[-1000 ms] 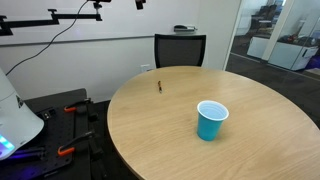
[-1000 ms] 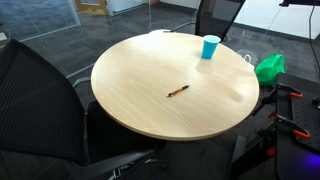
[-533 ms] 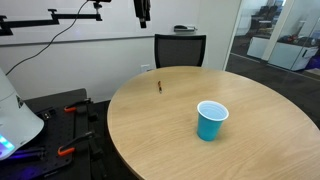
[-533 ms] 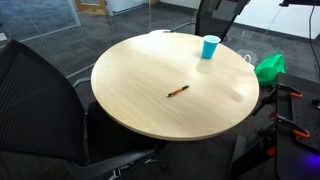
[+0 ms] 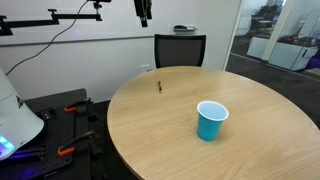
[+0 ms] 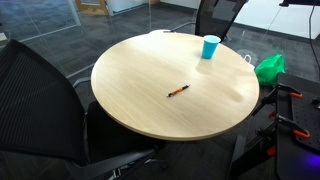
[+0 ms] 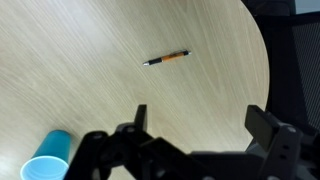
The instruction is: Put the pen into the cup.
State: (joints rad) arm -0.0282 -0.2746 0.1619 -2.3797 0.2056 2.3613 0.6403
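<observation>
— Where was the pen (image 6: pixel 178 91)?

— Flat on the round wooden table (image 6: pixel 130 60), well apart from the cup (image 6: pixel 210 47) and touching nothing. In the wrist view it (image 7: pixel 166 59) lay above and to the right of the cup (image 7: pixel 48 164), which showed only in the lower left corner.

— And the cup itself?

— Upright on the same table (image 5: pixel 150 130), mouth up, light blue with a pale rim (image 5: pixel 211 121). In an exterior view the pen (image 5: pixel 158 86) sat farther back than the cup, near the table's far edge.

— What about the gripper?

— It hung high above the table, well apart from the cup and higher than it, only its dark lower end entering the top of an exterior view (image 5: pixel 143 10). In the wrist view its (image 7: pixel 200 125) fingers (image 7: pixel 140 118) were spread wide with only bare tabletop (image 7: pixel 80 60) between them, and the pen lay beyond the fingertips.

— Anything else near the cup?

— A black office chair (image 5: pixel 180 48) stood behind the table, farther back than the cup.
</observation>
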